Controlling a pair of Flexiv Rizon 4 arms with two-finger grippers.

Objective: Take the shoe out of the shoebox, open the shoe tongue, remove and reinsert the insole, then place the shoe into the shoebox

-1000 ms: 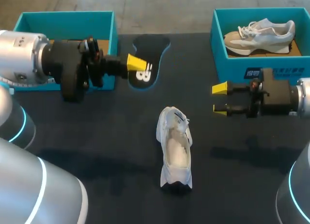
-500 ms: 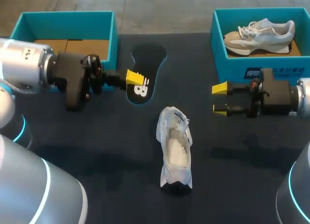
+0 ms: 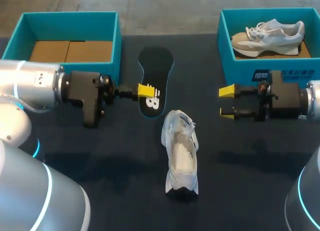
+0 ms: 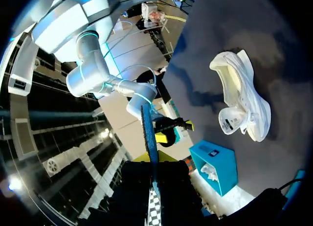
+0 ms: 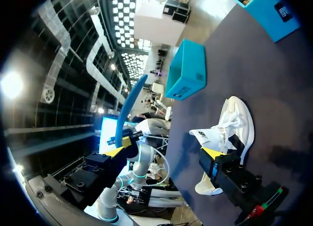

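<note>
A black insole (image 3: 156, 66) with a blue rim is pinched at its heel end by my left gripper (image 3: 146, 90), just behind the white shoe (image 3: 181, 158). That shoe lies in the table's middle with its opening up and its tongue pulled back. In the left wrist view the insole (image 4: 148, 133) shows edge-on between the shut fingers of the left gripper (image 4: 150, 160), and the white shoe (image 4: 242, 101) lies beyond. My right gripper (image 3: 227, 102) hangs open and holds nothing, to the shoe's right. In the right wrist view, the right gripper (image 5: 164, 151) looks toward the shoe (image 5: 230, 128) and the insole (image 5: 132, 103).
An open teal shoebox (image 3: 117, 38) with cardboard inside stands at the back left. A second teal shoebox (image 3: 225, 46) at the back right holds a grey and beige shoe (image 3: 270, 35). The dark tabletop (image 3: 110, 191) lies bare in front of the white shoe.
My left gripper has carried the insole nearer and to the right, away from the left shoebox and toward the white shoe. The right arm and the shoe have not moved.
</note>
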